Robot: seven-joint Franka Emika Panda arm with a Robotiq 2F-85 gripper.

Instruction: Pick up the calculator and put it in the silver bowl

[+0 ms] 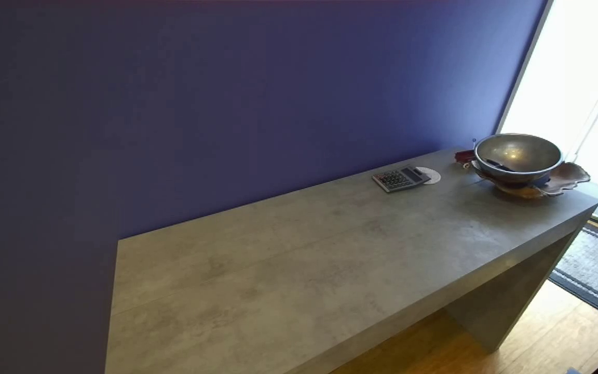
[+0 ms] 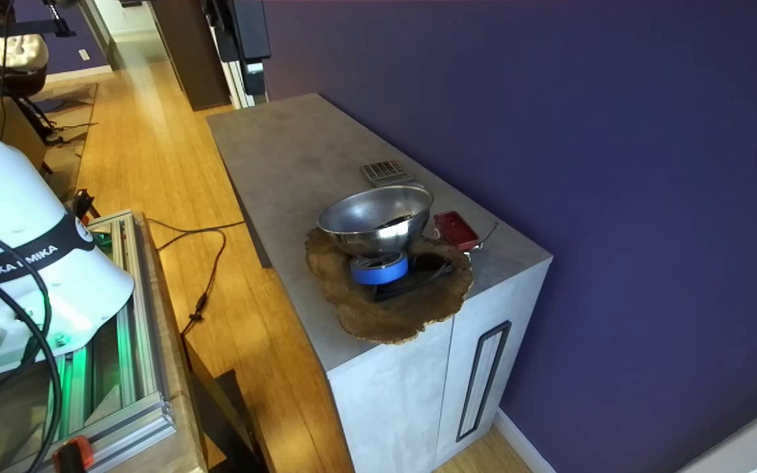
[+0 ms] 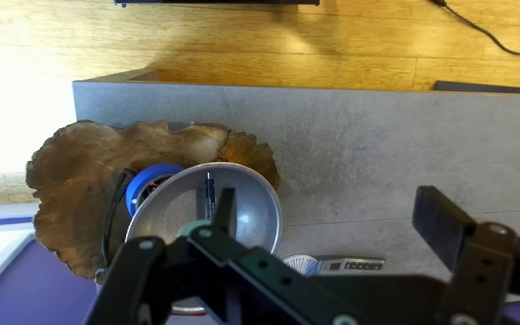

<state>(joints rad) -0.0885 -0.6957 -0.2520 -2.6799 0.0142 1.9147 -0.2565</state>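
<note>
The calculator [image 1: 402, 179] is a small grey slab lying flat on the grey counter, near the wall. It also shows in an exterior view [image 2: 386, 172] and, partly hidden behind the gripper's body, in the wrist view [image 3: 355, 264]. The silver bowl [image 1: 532, 150] stands at the counter's end on a brown wooden slab. It also shows in an exterior view [image 2: 352, 217] and in the wrist view [image 3: 257, 198], with a dark pen [image 3: 210, 194] inside. My gripper [image 3: 327, 205] is open and empty, above the counter; its left finger overlaps the bowl in view.
The wooden slab [image 2: 411, 322] bears a blue tape roll [image 2: 380, 269] and dark cables beside the bowl. A white disc [image 1: 432, 175] touches the calculator's edge in view. A small red tray [image 2: 455, 230] lies by the bowl. A purple wall runs along the counter's back.
</note>
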